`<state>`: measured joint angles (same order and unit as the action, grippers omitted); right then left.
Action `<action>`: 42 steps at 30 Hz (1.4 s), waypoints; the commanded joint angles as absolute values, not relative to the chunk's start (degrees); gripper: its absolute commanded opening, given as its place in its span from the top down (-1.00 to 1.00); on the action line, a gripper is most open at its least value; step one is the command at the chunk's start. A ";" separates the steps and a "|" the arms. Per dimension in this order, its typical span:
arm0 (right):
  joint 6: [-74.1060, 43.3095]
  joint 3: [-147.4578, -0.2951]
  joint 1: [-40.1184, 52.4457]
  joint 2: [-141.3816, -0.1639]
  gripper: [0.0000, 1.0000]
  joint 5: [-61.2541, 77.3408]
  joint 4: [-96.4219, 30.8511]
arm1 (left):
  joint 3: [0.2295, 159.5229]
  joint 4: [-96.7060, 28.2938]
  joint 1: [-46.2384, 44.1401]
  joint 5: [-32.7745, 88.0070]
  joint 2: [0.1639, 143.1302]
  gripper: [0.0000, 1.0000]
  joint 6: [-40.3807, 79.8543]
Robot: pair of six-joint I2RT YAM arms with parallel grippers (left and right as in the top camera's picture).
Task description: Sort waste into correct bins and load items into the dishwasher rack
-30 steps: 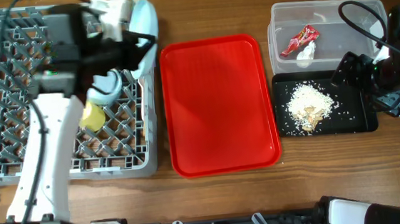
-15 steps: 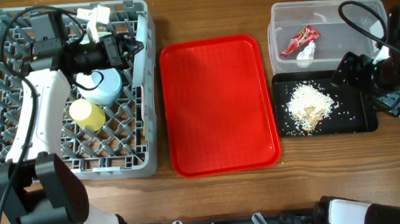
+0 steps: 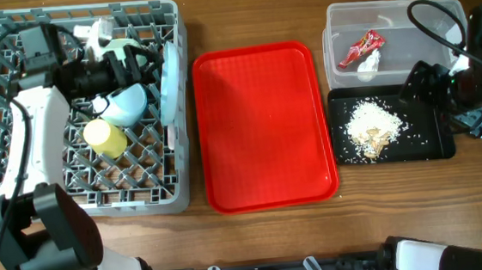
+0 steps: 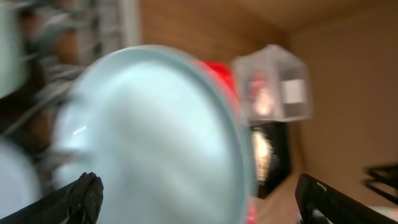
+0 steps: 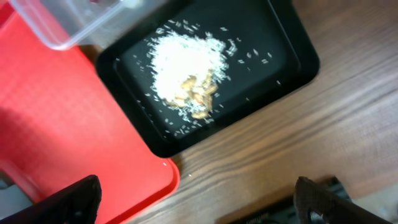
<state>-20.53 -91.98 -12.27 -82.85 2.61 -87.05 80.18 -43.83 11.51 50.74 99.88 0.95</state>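
Left gripper (image 4: 199, 200): spread wide, grips nothing, hangs inside the large square grey plastic dishwasher rack (image 3: 100, 205), just beside the pale blue-green round plate (image 3: 168, 80). Plate: stands on edge near the rack's right wall; wrist view too blurred to tell whether seated between pegs. Close by in the rack: pale bowl (image 3: 127, 105), small yellow cup (image 3: 105, 137).

Right gripper (image 5: 196, 200): likewise wide open, carries nothing, hovers above the shallow black rectangular tray (image 5: 286, 37) with whitish rice-like scraps (image 5: 186, 68). Crumpled red snack wrapper (image 3: 360, 46) and white crumpled napkin (image 3: 369, 66): in the clear rectangular plastic tub (image 3: 391, 9).

Risks, as judged: plate toppling onto the bowl, or over the wall onto the tabletop (image 3: 240, 14), if poorly wedged. Same result if a finger clips its rim on the way out.
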 commanded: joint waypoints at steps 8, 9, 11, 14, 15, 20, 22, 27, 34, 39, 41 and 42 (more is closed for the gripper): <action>-10.48 -92.92 -2.61 -82.32 -1.00 20.16 -71.83 | 80.25 -51.16 8.58 15.81 89.65 -1.00 12.49; -10.50 -92.92 -1.30 -82.61 -1.00 19.90 -70.46 | 80.25 -52.12 8.05 13.69 89.60 -1.00 13.30; -10.50 -92.92 2.63 -83.64 -0.99 17.02 -67.22 | 80.25 -55.31 6.33 9.74 89.65 -1.00 14.39; -10.66 -92.92 6.15 -85.89 -0.99 12.34 -66.04 | 80.25 -60.29 4.82 8.01 89.73 -1.00 14.39; -10.66 -92.92 6.81 -86.91 -1.00 11.46 -66.39 | 80.25 -61.47 4.64 8.01 89.73 -1.00 14.39; -11.00 -92.88 7.11 -90.96 -1.00 10.44 -72.25 | 80.25 -71.22 4.67 7.99 89.71 -1.00 14.22; -12.62 -92.27 7.11 -90.94 -1.00 8.86 -73.38 | 80.25 -74.65 4.58 7.99 89.67 -1.00 13.65; -13.58 -91.61 7.11 -87.90 -1.00 7.66 -75.64 | 78.89 -77.36 4.10 7.81 87.00 -1.00 9.39; -13.61 -79.50 7.14 -70.48 -1.00 5.26 -66.35 | 64.75 -67.83 3.95 7.84 68.01 -1.00 9.41; -13.72 -67.42 7.11 -52.47 -1.00 3.44 -57.21 | 54.92 -60.51 3.97 7.84 50.50 -1.00 9.67; -13.69 -64.40 7.11 -46.52 -1.00 1.56 -56.58 | 53.06 -58.78 3.97 8.10 43.48 -1.00 9.67; -13.67 -63.55 7.11 -44.38 -1.00 1.23 -56.75 | 52.84 -58.43 3.97 8.64 41.21 -1.00 9.67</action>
